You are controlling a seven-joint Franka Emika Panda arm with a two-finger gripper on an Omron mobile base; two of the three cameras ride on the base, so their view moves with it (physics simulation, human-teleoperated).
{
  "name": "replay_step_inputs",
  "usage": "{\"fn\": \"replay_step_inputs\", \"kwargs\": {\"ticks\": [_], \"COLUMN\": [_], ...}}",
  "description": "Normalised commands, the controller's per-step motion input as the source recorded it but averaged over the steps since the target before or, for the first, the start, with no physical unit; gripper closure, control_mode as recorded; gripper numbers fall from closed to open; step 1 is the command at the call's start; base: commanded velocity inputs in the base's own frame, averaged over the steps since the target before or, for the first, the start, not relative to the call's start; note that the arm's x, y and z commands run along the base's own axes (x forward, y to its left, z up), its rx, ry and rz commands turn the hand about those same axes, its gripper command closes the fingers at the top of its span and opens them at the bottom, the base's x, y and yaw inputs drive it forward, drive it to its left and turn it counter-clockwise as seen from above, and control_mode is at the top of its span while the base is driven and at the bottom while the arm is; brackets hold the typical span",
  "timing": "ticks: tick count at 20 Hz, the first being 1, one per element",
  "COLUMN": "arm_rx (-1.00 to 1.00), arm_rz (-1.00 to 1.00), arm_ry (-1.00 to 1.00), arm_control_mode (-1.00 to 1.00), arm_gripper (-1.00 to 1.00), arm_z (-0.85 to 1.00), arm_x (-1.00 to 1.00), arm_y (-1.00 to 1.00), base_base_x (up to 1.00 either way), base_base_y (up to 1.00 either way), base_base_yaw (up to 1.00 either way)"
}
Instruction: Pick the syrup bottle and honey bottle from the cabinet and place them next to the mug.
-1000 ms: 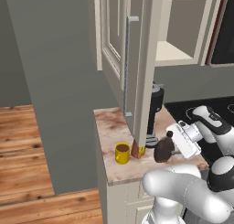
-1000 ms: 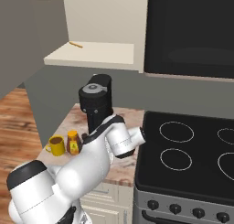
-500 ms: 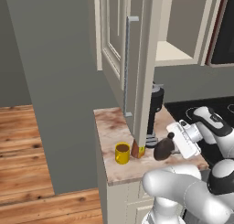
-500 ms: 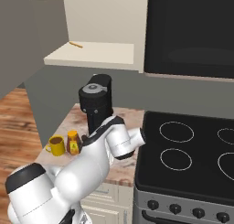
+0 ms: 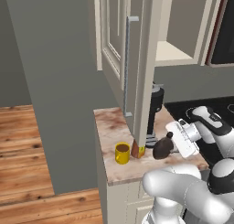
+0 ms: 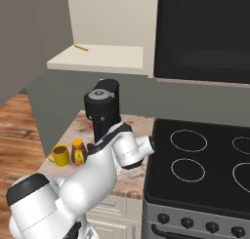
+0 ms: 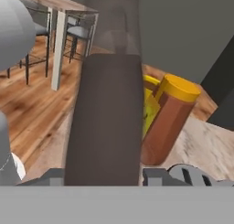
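No readable writing anywhere; the honey bottle (image 7: 170, 120) has a yellow label, too blurred in the hand view to read, and a yellow cap.

Mug (image 5: 122, 153) stands on the worktop (image 5: 109, 131), centre-left of the left base view — dark brown inside, whether that is liquid or glaze cannot be told. Cabinet (image 5: 137, 58) door hangs open in the upper middle of that view; its pale shelf carries a small thin orange thing (image 6: 81, 48), upper left of the right base view.

Syrup bottle (image 5: 162, 148) sits right of centre in the left base view, dark rounded body low over the worktop, directly at the tip of the end effector (image 5: 172, 144). In the hand view the bottle's brown body rises from between the two finger tips at the bottom and takes up the middle of the frame, neck pale and see-through at the top — end effector clamped on it. Whether its base touches the worktop cannot be told.

Honey bottle is just right of the syrup bottle in the hand view, with the yellow mug partly hidden between and behind them. In the right base view, lower left, honey bottle stands just beside the mug, handle pointing left. A black cylindrical appliance (image 6: 101, 111) stands behind them on the worktop, next to the stove (image 6: 205, 165).
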Motion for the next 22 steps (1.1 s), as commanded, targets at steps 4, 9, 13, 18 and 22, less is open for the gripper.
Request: {"fn": "replay_step_inputs", "kwargs": {"ticks": [4,9,13,18,22], "arm_rx": [0.00,0.00,0.00,0.00,0.00], "arm_rz": [-0.01,-0.01,-0.01,0.00,-0.01], "arm_ry": [0.00,0.00,0.00,0.10,0.07], "arm_control_mode": [-1.00,-1.00,-1.00,-1.00,-1.00], "arm_gripper": [1.00,1.00,1.00,1.00,1.00], "arm_z": [0.00,0.00,-0.08,-0.15,-0.08], "arm_x": [0.16,0.08,0.02,0.04,0.01], "arm_y": [0.02,0.01,0.00,0.00,0.00], "base_base_x": [0.00,0.00,0.00,0.00,0.00], "base_base_y": [0.00,0.00,0.00,0.00,0.00], "base_base_yaw": [0.00,0.00,0.00,0.00,0.00]}}
